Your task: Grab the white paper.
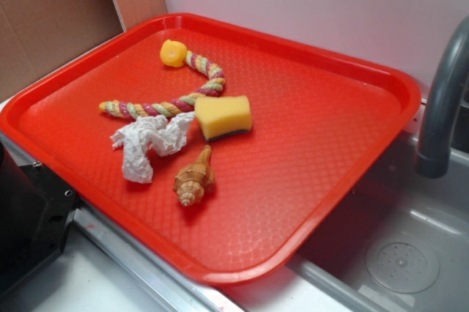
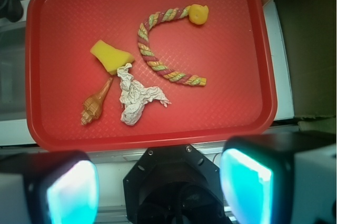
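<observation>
One white paper [image 2: 135, 95] on tray [image 2: 231, 113], end effector [image 2: 158, 184] apart

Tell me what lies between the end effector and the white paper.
In the wrist view, only bare red tray floor and its near rim separate the open end effector from the white paper; no object lies between.

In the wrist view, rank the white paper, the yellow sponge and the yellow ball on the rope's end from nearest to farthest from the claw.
1. White paper: nearest, centre-left on the red tray, just beyond the open claw.
2. Yellow sponge: farther back, left of the paper, touching its upper tip.
3. Yellow ball: farthest, at the rope's end, right of centre.
</observation>
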Controlling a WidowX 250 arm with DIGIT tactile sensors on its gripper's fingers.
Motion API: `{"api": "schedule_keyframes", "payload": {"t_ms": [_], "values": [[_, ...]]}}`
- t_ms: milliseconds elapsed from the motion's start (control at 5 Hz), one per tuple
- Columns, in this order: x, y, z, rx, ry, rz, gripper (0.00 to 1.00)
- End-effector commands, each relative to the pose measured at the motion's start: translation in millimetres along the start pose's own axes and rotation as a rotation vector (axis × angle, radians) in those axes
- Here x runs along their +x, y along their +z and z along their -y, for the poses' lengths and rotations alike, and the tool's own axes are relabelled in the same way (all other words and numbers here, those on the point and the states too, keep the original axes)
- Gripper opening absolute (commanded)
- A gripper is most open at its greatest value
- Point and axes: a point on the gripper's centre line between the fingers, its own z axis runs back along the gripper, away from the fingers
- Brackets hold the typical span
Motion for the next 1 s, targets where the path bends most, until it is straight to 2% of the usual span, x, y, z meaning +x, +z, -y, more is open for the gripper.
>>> {"api": "schedule_keyframes", "payload": {"t_ms": [0, 400, 600, 800], "values": [[0, 0, 0, 0.000, 0.000, 0.000, 1.00], [10, -24, 0, -0.001, 0.258, -0.014, 1.00], [7, -40, 10, -0.013, 0.428, 0.045, 1.00], [3, -72, 17, -0.065, 0.574, 0.046, 1.00]]}}
